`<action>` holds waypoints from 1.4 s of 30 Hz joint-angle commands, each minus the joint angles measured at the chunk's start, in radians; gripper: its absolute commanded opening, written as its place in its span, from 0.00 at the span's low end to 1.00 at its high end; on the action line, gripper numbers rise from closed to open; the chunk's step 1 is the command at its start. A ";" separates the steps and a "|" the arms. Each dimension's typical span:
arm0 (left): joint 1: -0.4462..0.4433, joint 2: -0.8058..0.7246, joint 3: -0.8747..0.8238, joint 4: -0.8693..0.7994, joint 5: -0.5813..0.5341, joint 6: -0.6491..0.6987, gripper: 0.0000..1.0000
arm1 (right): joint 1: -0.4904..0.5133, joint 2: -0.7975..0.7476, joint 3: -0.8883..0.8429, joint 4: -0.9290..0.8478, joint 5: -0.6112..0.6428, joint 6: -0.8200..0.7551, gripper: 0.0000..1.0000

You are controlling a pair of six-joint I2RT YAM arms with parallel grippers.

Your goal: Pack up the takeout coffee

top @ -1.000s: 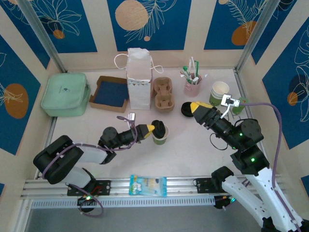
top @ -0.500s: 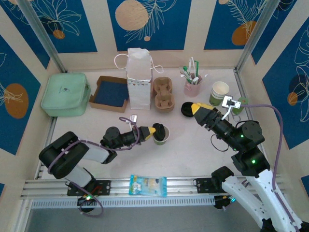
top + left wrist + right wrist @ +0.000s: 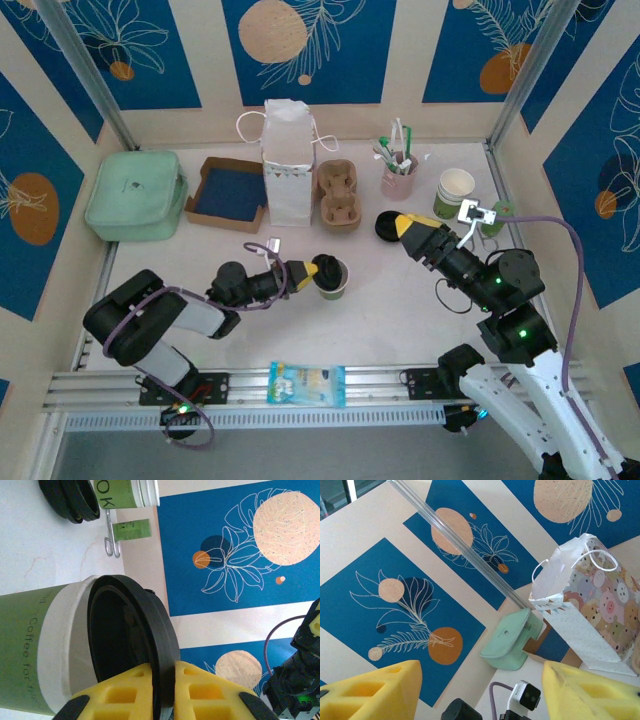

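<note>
Takeout coffee (image 3: 332,280) stood unpacked toward the surface's (image 3: 385,300) near edge, black lid (image 3: 125,630) askew, its rim pinched by the left hand (image 3: 164,674); right hand (image 3: 480,677) gaped wide, empty.

Overhead from behind; wrist views close

Matt paper cup (image 3: 25,640); smooth black plastic lid (image 3: 147,617); smooth, marbled tabletop (image 3: 40,555).

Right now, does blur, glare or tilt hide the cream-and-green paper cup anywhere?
Top external: evenly lit, sharp, soft shadows, cream-and-green paper cup small. Left wrist: rotated sideways, close-up, cup and round black plastic lid sharp. Right wrist: tilted, yellow foam fingers cropped at the bottom edge.
</note>
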 commanded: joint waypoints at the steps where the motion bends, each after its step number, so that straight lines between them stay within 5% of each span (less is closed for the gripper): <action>1: 0.014 0.024 -0.016 0.034 0.026 0.025 0.20 | -0.005 -0.016 -0.004 0.003 -0.009 -0.010 0.65; 42: 0.020 0.117 0.008 0.034 0.056 0.055 0.36 | -0.028 -0.027 -0.006 -0.011 -0.016 -0.006 0.64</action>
